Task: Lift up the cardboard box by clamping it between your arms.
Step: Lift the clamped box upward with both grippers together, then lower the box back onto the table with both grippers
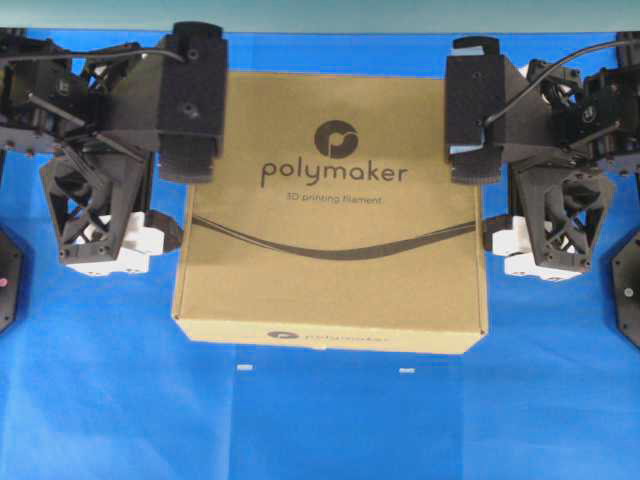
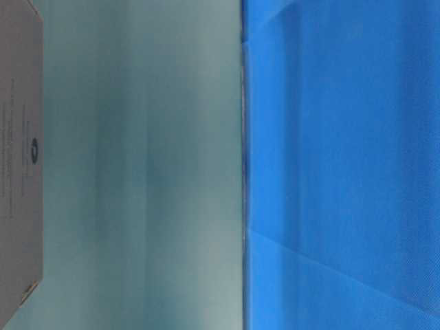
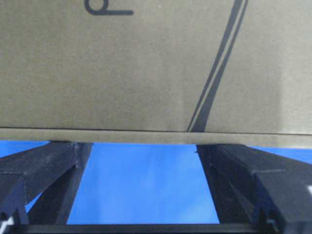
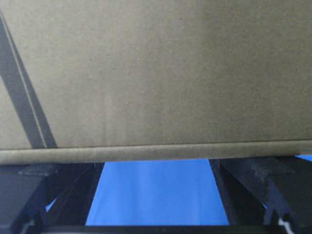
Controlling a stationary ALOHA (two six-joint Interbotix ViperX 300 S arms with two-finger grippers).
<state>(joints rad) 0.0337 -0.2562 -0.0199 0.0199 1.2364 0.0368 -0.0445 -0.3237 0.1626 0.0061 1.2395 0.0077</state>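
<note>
Cardboard box (image 1: 332, 210) is held up above the blue cloth (image 1: 320, 420) between the left gripper (image 1: 165, 235) and right gripper (image 1: 497, 232), both spread wide, empty, at its side edges.

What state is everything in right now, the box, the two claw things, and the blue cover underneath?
cardboard box: closed, held up above the cloth, printed side up, between the two grippers.
left gripper: open, fingers spread, tips at the box's side edge.
right gripper: open, fingers spread, tips at the opposite side edge.
blue cloth: spread out under the box, faintly creased.
</note>
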